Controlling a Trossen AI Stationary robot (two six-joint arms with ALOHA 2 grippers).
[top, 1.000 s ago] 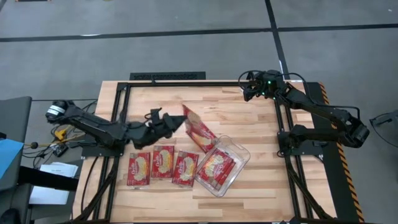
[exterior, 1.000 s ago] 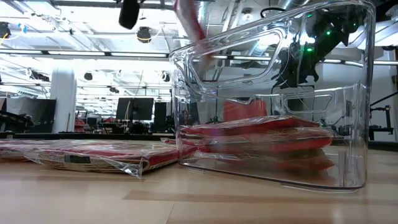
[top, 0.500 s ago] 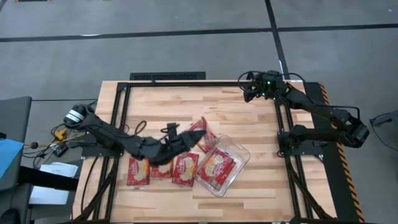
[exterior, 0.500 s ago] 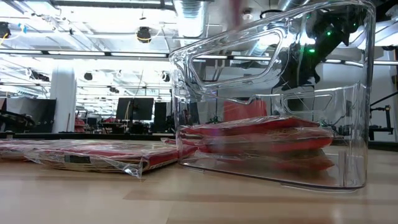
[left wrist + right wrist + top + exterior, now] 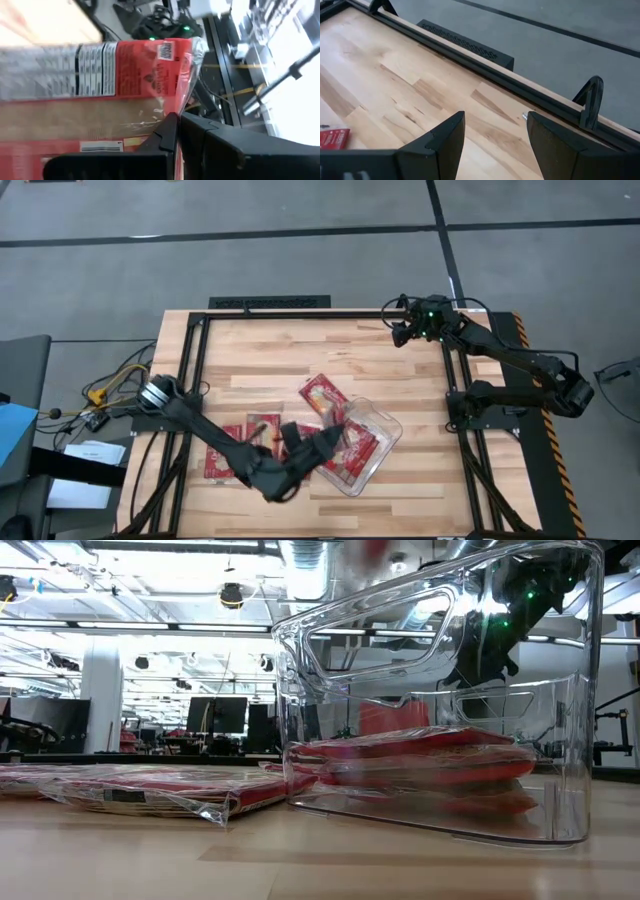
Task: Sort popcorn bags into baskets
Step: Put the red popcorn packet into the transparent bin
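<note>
My left gripper (image 5: 333, 428) is shut on a red popcorn bag (image 5: 322, 397), held over the far-left end of the clear tub (image 5: 385, 430). In the left wrist view the bag (image 5: 130, 60) shows its printed back. The held bag is a red blur (image 5: 374, 550) at the low view's top. The tub (image 5: 440, 810) holds a stack of flat red bags (image 5: 420, 755). More bags (image 5: 222, 452) lie flat on the table left of the tub, partly under my left arm. My right gripper (image 5: 403, 332) is open above the table's far right corner, touching nothing. My left gripper pinches the bag's clear sealed edge (image 5: 178, 102) between its two fingers (image 5: 167, 134). It comes at the bag from the table's near side, pointing toward the far edge. The bag is lifted clear, seen nearly edge-on from above, above the tub's far-left rim.
Black frame rails (image 5: 200, 355) run along the table's left, far and right sides. My left arm (image 5: 215, 442) lies low across the bags on the near left. Bare wood (image 5: 370, 360) lies between the tub and my right gripper.
My left gripper has swung from the table's middle toward the near edge and right, ending beside the tub. It has turned to point toward the far edge. The bag has stayed lifted and moved with the gripper.
</note>
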